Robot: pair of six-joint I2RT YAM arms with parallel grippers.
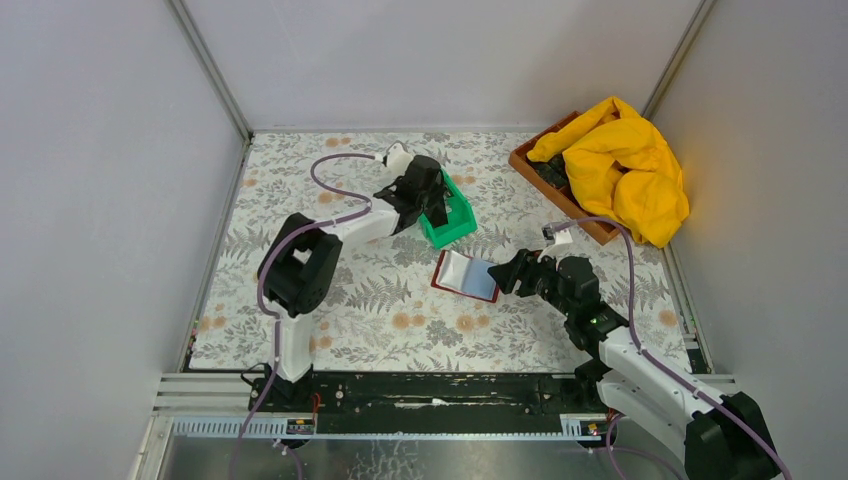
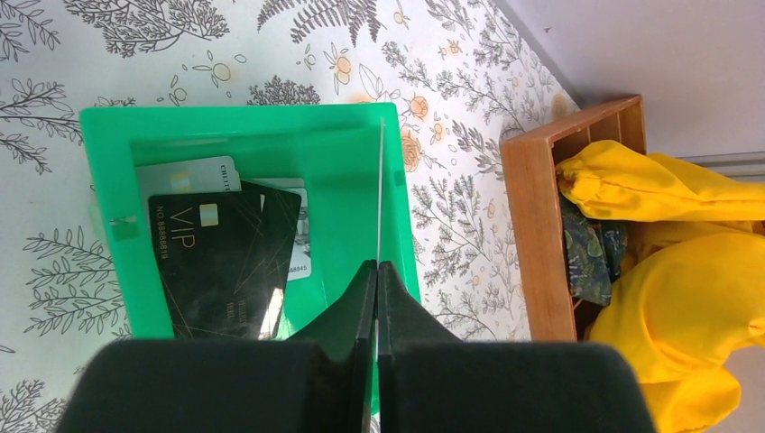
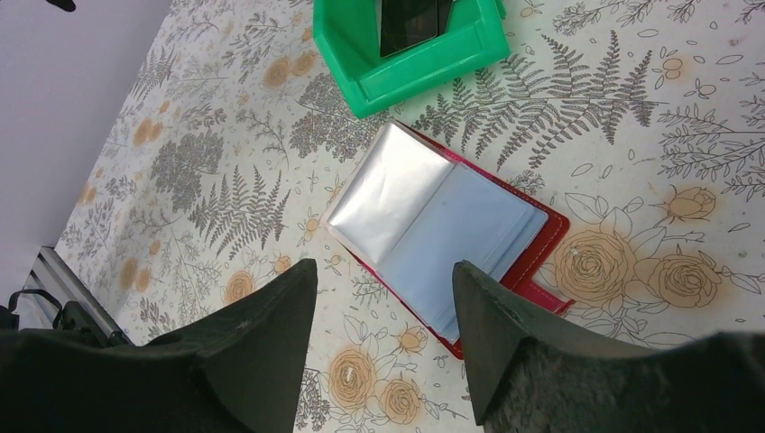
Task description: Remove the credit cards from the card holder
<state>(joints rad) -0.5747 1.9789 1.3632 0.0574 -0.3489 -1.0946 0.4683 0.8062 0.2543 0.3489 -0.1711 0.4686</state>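
The card holder [image 1: 466, 276] is lying open and flat on the table [image 1: 400, 310], near the middle of the flowered cover. Its dark red cover is showing as a border around the pale sleeves. In the right wrist view the sleeve page toward 10 o'clock is looking silvery and the one toward 4 o'clock pale blue-grey. I cannot tell whether any card is sitting inside them.

The right tool [image 1: 510, 272] is hovering at the holder's 3 o'clock side in the top view. Its fingers are spread wide apart and grasping nothing.

The green bin [image 1: 455, 222] is standing at 12 o'clock from the holder, just apart from it. The left tool [image 1: 425, 195] is hanging above the bin's 10 o'clock edge. Its fingers [image 2: 356, 298] are pinched together on a thin card [image 2: 380, 189], seen edge-on and sticking out toward 12 o'clock in the left wrist view.

Credit cards [image 2: 221, 262] are lying overlapped in the bin. A black one marked VIP is resting on top, and a grey-silver one [image 2: 185, 173] is peeking out at its 12 o'clock side.

A wooden tray [image 1: 530, 170] is sitting at the table's 2 o'clock corner, with a yellow cloth [image 1: 625, 165] draping over it.
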